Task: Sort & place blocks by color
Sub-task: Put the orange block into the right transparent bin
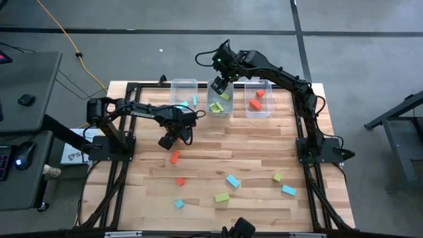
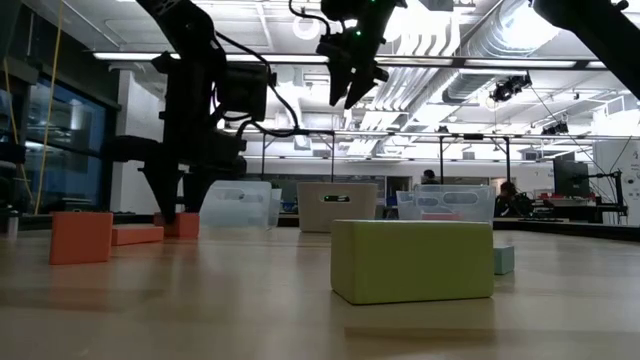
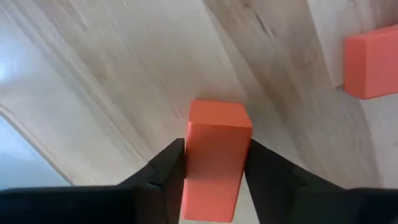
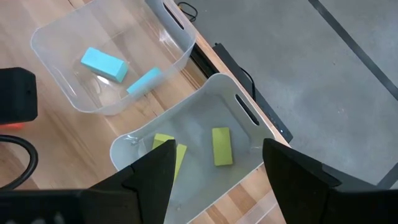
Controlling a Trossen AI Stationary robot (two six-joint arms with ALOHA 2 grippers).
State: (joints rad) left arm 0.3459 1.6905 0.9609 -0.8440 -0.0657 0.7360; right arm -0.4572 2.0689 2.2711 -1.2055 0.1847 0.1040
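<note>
My left gripper (image 3: 216,158) points down at the table's left middle (image 1: 174,139), shut on a red-orange block (image 3: 214,155) that stands on the wood; in the high view the gripper hides this block. Another red-orange block (image 1: 174,157) lies just nearer, and a third (image 1: 180,181) nearer still. My right gripper (image 4: 214,162) hangs open and high over the middle grey bin (image 1: 220,104), which holds lime green blocks (image 4: 222,146). Light blue blocks (image 4: 104,64) lie in the left bin (image 1: 185,94), and red-orange ones (image 1: 255,104) in the right bin. My left gripper pinches the red-orange block by its two opposite side faces (image 3: 194,163) between the two fingers. The fingers come from above, pointing down, one on each side. The block's bottom rests on the table, seen between the fingertips in the low view (image 2: 184,226).
Loose blocks lie on the table's near half: light blue ones (image 1: 232,180) (image 1: 289,190) (image 1: 179,203) and lime green ones (image 1: 221,197) (image 1: 277,177). The three bins stand in a row at the far edge. A dark frame runs along the table's sides.
</note>
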